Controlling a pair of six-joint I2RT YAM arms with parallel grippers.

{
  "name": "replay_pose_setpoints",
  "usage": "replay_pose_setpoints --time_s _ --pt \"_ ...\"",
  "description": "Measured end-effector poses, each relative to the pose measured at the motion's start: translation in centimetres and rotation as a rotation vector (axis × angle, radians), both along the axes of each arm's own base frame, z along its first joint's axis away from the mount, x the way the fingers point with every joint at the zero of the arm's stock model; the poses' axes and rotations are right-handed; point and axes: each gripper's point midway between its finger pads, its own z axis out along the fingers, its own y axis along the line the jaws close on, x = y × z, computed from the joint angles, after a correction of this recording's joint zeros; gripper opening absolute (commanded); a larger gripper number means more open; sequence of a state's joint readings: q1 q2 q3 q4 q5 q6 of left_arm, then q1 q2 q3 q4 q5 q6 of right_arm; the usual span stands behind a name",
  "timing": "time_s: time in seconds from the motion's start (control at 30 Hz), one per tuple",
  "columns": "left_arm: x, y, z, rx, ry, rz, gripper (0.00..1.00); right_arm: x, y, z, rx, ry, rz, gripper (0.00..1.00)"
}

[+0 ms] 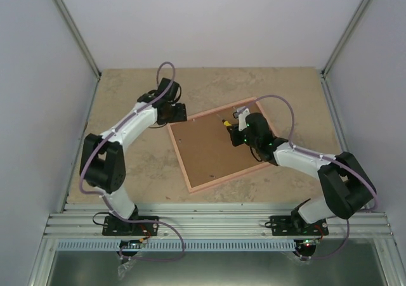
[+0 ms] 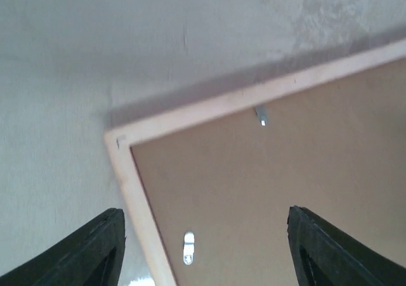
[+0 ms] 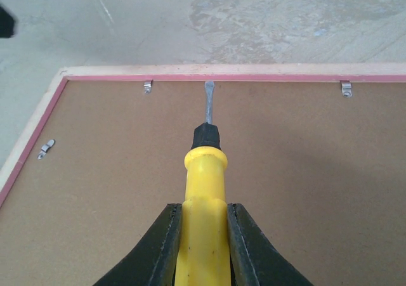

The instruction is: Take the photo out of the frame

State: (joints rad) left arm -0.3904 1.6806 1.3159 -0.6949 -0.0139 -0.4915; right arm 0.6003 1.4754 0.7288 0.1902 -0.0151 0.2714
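Beige stone-look table (image 1: 127,89), with the pink frame (image 1: 206,153) lying flat on the middle of it, brown board back up, so the photo is hidden in every view. The frame's long axis runs left to right, with the right end swung farther from me. My left hand (image 1: 172,113) hangs over the frame's far-left corner, fingers (image 2: 89,251) wide apart with nothing between them. My right hand (image 3: 203,235) is clamped on a yellow-handled screwdriver (image 3: 204,172). Only the right wrist view shows its blade tip at the far rim between two metal clips (image 3: 148,86); from the top it's a small yellow handle with a thin blade.
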Motion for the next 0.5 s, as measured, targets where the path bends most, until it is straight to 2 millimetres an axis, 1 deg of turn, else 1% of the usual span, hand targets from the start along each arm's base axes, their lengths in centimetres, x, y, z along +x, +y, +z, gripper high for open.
replay_pose_setpoints --time_s 0.07,0.1,0.23,0.3,0.43,0.5 --pt "1.7 -0.1 -0.2 0.057 -0.025 -0.049 0.78 -0.1 0.0 0.1 0.003 -0.002 0.003 0.0" --pt "2.3 -0.1 -0.5 0.081 -0.029 -0.07 0.79 -0.1 0.0 0.2 0.005 -0.004 0.005 0.0" --pt "4.3 -0.3 -3.0 0.181 -0.013 -0.164 0.83 -0.5 -0.2 0.4 0.01 -0.007 0.008 0.0" --pt "4.7 -0.6 -4.5 0.208 0.003 -0.214 0.83 -0.5 -0.2 0.4 0.009 -0.006 0.009 0.01" --pt "5.0 -1.1 -6.3 0.225 0.023 -0.284 0.84 -0.6 -0.3 0.3 0.009 -0.003 0.01 0.0" --pt "5.4 -1.3 -6.8 0.232 0.024 -0.308 0.84 -0.6 -0.2 0.2 0.009 -0.002 0.011 0.01"
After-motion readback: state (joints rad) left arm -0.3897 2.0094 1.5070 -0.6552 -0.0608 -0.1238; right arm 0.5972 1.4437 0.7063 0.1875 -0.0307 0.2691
